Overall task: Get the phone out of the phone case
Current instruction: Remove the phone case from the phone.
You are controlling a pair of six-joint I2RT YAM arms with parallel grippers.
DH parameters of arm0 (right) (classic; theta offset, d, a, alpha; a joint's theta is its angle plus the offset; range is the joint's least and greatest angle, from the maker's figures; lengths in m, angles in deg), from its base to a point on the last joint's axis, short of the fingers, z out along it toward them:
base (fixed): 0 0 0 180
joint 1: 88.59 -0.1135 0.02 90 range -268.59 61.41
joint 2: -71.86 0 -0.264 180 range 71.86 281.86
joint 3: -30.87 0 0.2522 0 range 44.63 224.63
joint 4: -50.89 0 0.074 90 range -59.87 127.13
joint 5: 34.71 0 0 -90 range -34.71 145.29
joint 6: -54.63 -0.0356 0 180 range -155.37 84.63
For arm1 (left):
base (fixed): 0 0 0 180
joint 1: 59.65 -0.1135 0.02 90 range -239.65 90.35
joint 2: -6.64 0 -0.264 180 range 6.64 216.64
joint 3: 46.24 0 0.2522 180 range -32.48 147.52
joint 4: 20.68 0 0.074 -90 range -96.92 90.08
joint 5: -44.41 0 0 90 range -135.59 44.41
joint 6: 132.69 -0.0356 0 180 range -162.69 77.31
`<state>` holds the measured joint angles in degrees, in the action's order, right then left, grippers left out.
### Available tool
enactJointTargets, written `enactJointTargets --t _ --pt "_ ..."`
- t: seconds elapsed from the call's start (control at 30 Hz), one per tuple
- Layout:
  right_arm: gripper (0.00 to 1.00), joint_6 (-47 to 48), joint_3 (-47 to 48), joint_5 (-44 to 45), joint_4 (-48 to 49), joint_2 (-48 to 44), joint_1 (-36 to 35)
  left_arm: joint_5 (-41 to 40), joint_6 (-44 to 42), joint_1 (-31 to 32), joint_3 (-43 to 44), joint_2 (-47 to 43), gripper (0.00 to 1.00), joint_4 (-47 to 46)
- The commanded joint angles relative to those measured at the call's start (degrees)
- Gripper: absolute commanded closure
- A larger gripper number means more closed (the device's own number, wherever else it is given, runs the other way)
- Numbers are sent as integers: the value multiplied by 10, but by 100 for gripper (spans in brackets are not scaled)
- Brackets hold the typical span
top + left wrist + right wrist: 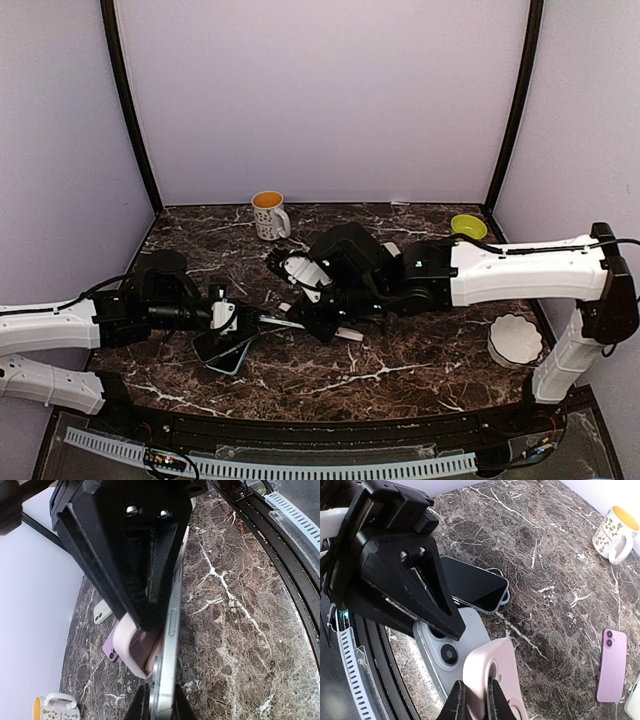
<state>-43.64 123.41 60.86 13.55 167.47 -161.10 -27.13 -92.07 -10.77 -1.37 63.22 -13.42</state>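
Observation:
The pale blue phone [172, 630] is held on edge above the marble table. My left gripper [159, 700] is shut on its end, one finger on each face. The pink phone case [131, 647] is peeled away from the phone's back at this end and bends off to the side. In the right wrist view my right gripper [474, 695] is shut on the rim of the pink case [505, 670] at its camera cutout. The phone's back and lens [449, 653] show bare beside it. From above, the left gripper [238, 318] and right gripper [310, 325] meet at mid-table.
A dark-screened phone lies flat on something with a pale blue edge under the grippers. A purple phone [611, 665] and a white phone [102, 612] lie farther back. A mug [269, 214] stands at the rear, a green bowl [468, 226] at back right, and a white bowl [514, 338] at right.

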Motion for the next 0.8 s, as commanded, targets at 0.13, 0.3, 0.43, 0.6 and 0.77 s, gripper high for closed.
enactJointTargets --t 0.13,0.3,0.43,0.6,0.77 --pt "100 -58 -90 51 -131 -78 -8 -85 1 -15 13 -38 100 -86" --pt "100 -85 -136 93 -155 -148 23 -80 -3 -15 14 -37 100 -81" --pt "100 -108 -166 100 -157 -213 52 -83 -5 -14 14 -38 100 -81" --pt "100 -125 -190 92 -138 -255 65 -82 -4 -15 14 -38 100 -81" --pt "100 -139 -212 73 -98 -263 76 -84 -4 -15 14 -39 100 -82"
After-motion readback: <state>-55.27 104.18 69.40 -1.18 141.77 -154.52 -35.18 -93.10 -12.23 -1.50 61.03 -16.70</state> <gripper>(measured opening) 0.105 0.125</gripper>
